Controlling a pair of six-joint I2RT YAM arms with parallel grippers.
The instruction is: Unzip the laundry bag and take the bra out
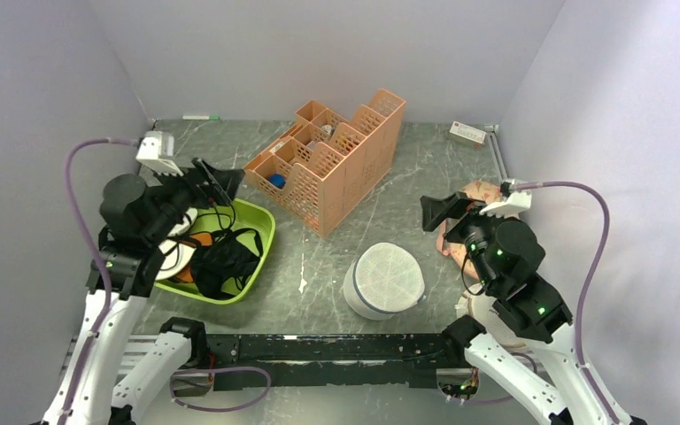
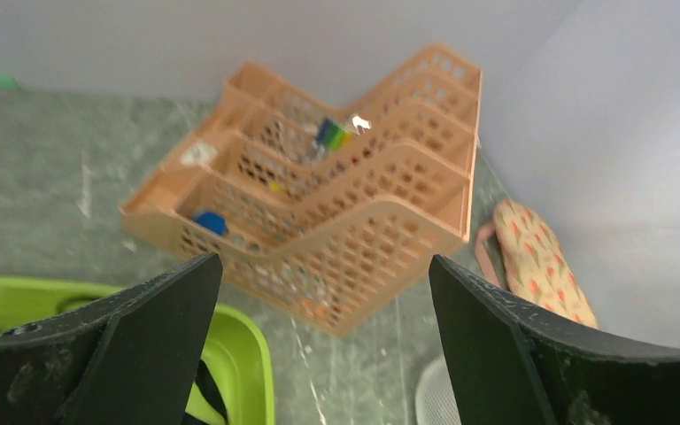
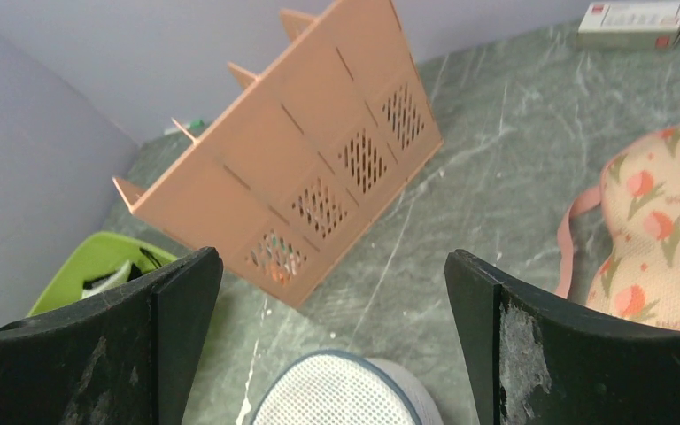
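Jaws of the left gripper (image 1: pixel 220 181) stand wide apart and hold nothing, raised over the far rim of a green tub (image 1: pixel 266 232) with a black garment (image 1: pixel 226 261) heaped in it. Mid-table stands a peach slotted organizer (image 1: pixel 336 159). Nearer the arms, right of centre, the laundry bag (image 1: pixel 388 276) sits upright on the table (image 1: pixel 407 177), ribbed lid up; its contents cannot be made out. Further right, the right gripper (image 1: pixel 443 211) hangs fully spread and empty, near a flower-print cloth (image 3: pixel 655 239).

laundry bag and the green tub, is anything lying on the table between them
Nothing lies there. Between the laundry bag and the green tub, the top view shows bare table, with only a small white mark on its surface.
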